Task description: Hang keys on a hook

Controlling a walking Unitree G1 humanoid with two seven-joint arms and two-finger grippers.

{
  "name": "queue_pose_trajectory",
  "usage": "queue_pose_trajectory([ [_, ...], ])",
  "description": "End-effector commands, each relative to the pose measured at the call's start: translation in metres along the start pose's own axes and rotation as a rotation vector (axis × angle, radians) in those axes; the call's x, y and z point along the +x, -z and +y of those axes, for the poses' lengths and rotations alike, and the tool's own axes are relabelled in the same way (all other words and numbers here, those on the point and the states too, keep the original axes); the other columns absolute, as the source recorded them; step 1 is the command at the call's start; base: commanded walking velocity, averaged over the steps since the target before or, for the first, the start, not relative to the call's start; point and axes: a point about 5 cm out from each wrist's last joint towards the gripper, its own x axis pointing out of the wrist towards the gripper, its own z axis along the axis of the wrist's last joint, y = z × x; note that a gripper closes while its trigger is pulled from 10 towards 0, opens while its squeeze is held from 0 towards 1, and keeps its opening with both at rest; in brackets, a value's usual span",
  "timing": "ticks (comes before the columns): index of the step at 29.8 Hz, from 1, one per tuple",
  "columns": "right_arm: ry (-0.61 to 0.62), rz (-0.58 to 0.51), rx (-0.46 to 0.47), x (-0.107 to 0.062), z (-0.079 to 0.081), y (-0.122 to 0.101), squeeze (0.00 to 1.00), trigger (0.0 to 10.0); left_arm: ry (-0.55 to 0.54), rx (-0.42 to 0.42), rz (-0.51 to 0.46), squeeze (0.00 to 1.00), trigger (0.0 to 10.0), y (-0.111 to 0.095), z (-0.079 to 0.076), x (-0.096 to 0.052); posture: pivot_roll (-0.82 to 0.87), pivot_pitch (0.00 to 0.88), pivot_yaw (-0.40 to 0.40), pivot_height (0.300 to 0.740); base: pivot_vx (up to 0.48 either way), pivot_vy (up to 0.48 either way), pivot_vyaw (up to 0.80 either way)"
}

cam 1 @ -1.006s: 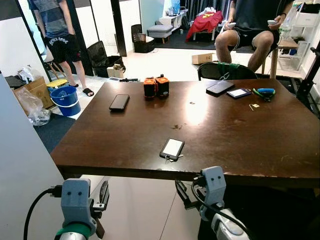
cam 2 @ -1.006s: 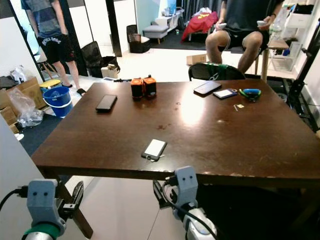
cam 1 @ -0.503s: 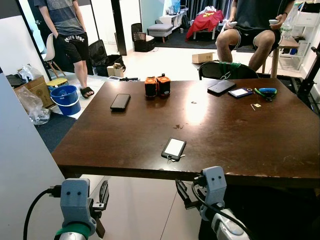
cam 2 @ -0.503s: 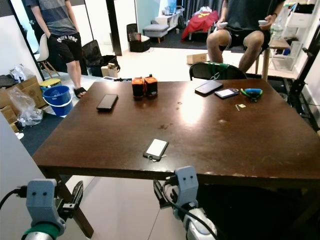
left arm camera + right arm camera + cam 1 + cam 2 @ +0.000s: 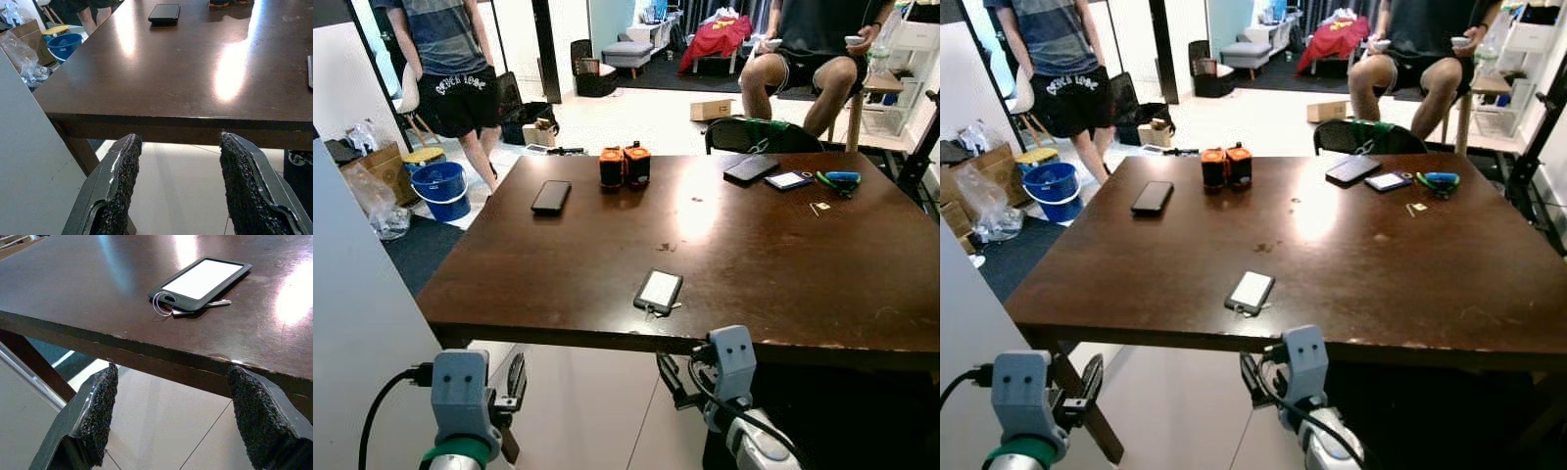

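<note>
A key with a silver ring point(image 5: 161, 303) lies half under a black-framed white card point(image 5: 658, 291) near the front edge of the dark wooden table point(image 5: 754, 255). The key's shaft point(image 5: 210, 304) pokes out beside the card. Both grippers are held higher than the table top, in front of the table's front edge. My left gripper point(image 5: 178, 139) is open with nothing between its fingers, at the table's left front corner point(image 5: 514, 377). My right gripper point(image 5: 173, 372) is open too, just in front of the edge and in line with the card.
On the table lie a black phone point(image 5: 551, 196), two orange-black cylinders point(image 5: 624, 166), two more devices point(image 5: 751, 168) and a blue-green tool point(image 5: 840, 178). A person stands at far left point(image 5: 445, 69) by a blue bucket point(image 5: 438, 186); another sits behind a chair point(image 5: 764, 137). A white panel point(image 5: 352, 323) flanks my left.
The standing person at far left has stepped nearer the table. The view has shifted slightly. Both grippers keep their places and stay open.
</note>
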Motion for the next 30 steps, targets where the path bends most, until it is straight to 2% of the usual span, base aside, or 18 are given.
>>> queue_pose_trajectory([
  [1,-0.003,0.014,0.011,0.0000,0.0016,0.0024,0.00,10.0,-0.014,-0.001,0.006,0.00,10.0,0.0015,0.0032,-0.0024,-0.18,0.000,0.145,0.740,0.000,0.000,0.00],
  [9,-0.003,0.014,0.010,0.0003,0.0012,0.0019,0.00,10.0,-0.013,-0.001,0.007,0.00,10.0,0.0013,0.0027,-0.0021,-0.18,0.000,0.139,0.740,0.000,0.000,0.00],
  [17,-0.049,0.031,-0.022,0.0020,-0.0014,0.0003,0.00,10.0,-0.073,-0.012,0.002,0.00,10.0,0.0032,0.0048,-0.0072,-0.16,0.000,0.063,0.740,0.000,0.000,0.00],
  [21,-0.057,0.034,-0.028,0.0026,-0.0012,-0.0001,0.00,10.0,-0.081,-0.014,0.002,0.00,10.0,0.0037,0.0054,-0.0085,-0.16,0.000,0.063,0.740,0.000,0.000,0.00],
  [22,-0.073,0.037,-0.041,0.0040,-0.0014,-0.0014,0.00,10.0,-0.104,-0.016,0.002,0.00,10.0,0.0051,0.0074,-0.0112,-0.16,0.000,0.042,0.740,0.000,0.000,0.00],
  [30,-0.072,0.034,-0.050,0.0045,-0.0023,-0.0029,0.00,10.0,-0.115,-0.023,-0.006,0.00,10.0,0.0044,0.0100,-0.0101,-0.16,0.000,0.041,0.740,0.000,0.000,0.00],
])
